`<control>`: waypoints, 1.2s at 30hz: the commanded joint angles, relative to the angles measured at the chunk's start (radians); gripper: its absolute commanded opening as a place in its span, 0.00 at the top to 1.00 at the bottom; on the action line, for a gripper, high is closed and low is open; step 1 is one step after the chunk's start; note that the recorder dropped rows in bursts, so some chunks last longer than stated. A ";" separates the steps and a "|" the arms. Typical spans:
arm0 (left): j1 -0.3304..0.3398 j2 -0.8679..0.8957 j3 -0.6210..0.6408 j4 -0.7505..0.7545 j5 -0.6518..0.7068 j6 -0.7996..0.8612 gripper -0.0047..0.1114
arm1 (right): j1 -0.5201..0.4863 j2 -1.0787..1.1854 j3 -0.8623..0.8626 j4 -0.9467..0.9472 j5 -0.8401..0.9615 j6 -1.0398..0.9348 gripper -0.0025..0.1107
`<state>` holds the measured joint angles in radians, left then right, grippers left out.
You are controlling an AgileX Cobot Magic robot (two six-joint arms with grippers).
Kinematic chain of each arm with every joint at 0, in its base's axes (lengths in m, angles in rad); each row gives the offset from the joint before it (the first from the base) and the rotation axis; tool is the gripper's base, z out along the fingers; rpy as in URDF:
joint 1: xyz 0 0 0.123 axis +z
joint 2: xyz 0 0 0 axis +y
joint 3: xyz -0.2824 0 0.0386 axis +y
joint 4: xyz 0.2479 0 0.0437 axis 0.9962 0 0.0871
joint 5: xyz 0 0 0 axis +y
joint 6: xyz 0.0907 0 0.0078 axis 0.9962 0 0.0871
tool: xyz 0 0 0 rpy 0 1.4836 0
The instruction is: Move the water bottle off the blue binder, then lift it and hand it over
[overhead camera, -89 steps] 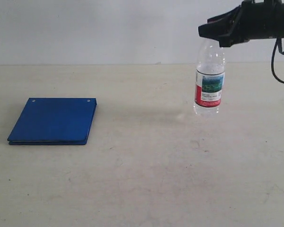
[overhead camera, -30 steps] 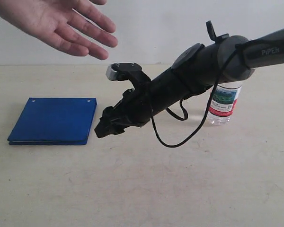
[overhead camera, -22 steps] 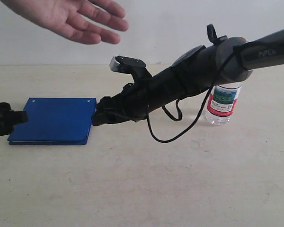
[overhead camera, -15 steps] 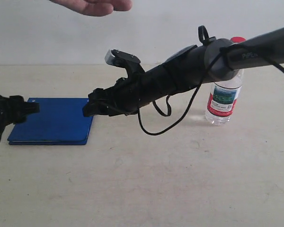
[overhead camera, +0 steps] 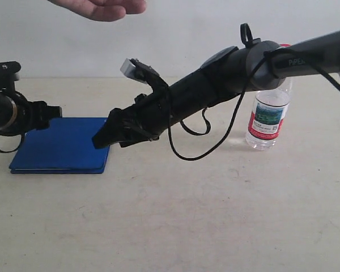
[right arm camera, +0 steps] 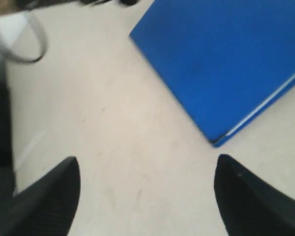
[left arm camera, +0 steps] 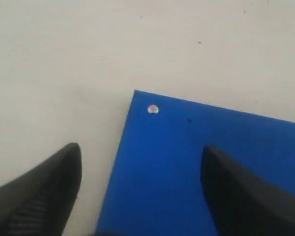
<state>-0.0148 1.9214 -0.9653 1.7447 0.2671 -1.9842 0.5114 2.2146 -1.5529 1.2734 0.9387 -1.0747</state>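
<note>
While the right arm's dark tube crosses in front of its neck, the water bottle [overhead camera: 266, 120] stands upright on the pale table [overhead camera: 215, 215], clear-bodied, with a red, white and green-blue label around its middle and only a sliver of red cap showing. It sits well apart from the blue binder [overhead camera: 62, 144], which lies flat on the left of the exterior view. The right gripper [overhead camera: 100, 140] reaches across the middle and hangs just beside the binder's near right corner. Its wrist camera shows the fingers spread with nothing between them, bare table below and the binder's layered edge beyond. The left gripper [left arm camera: 141, 146] is likewise parted and empty. Its wrist camera alone shows a small silver rivet [left arm camera: 153, 109] by the binder's corner, one finger over the table and the other over the blue cover. Only the exterior view takes in the bottle and a person's hand [overhead camera: 102, 7], palm down, at the top edge.
</note>
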 commanded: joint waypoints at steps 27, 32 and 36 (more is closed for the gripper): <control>0.046 0.140 -0.075 -0.041 -0.936 0.222 0.44 | -0.005 -0.237 -0.005 -0.245 0.206 -0.161 0.39; 0.095 0.053 0.054 -0.488 -0.961 0.618 0.63 | -0.005 -0.248 -0.005 -0.640 0.170 0.007 0.39; 0.119 -0.074 0.174 -0.547 -0.969 0.729 0.68 | -0.003 -0.227 -0.005 -0.800 -0.023 0.179 0.39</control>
<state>0.0905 1.9288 -0.8630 1.2665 -0.6860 -1.3541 0.5099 1.9771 -1.5529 0.5851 1.0504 -1.0135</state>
